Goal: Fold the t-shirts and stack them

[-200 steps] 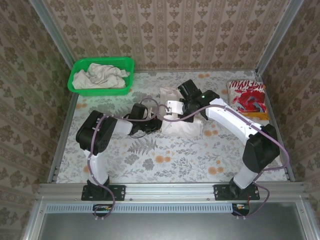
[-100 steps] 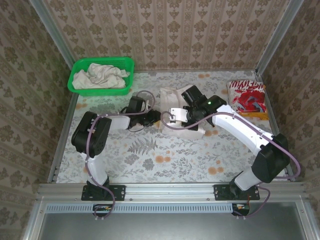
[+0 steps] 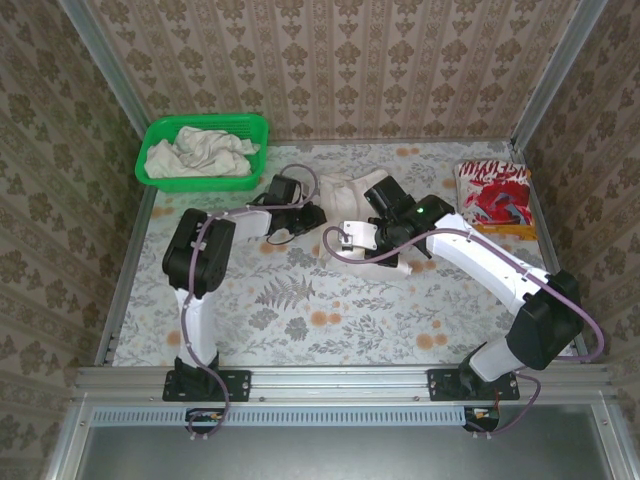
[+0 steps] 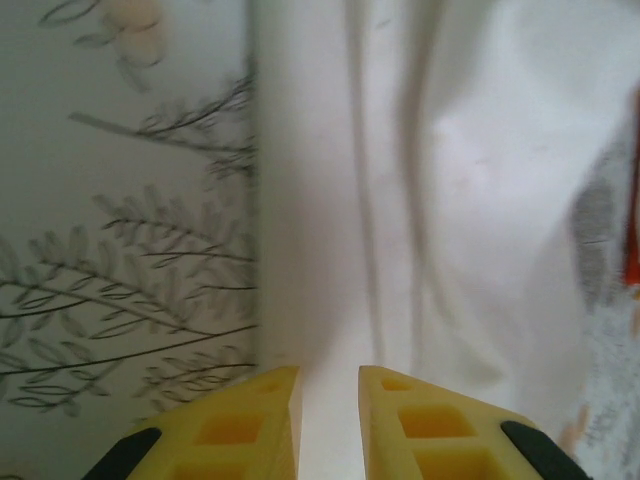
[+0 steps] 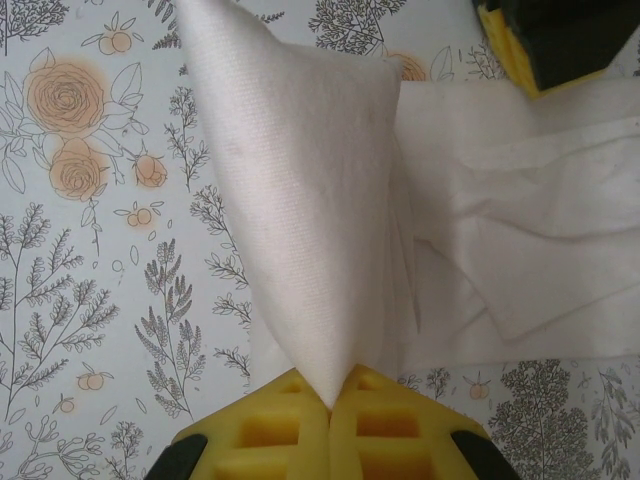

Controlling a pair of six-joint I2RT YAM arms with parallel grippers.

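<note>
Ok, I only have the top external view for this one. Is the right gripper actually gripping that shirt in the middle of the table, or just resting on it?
Observer: Gripping it. In the right wrist view the right gripper is shut on a fold of the off-white t-shirt, and the cloth is pinched to a point between its fingers.
Operator: And the left one, has it got hold of anything?
Observer: No. In the left wrist view the left gripper has its fingers a little apart with nothing between them, and the shirt lies just beyond the tips.
</note>
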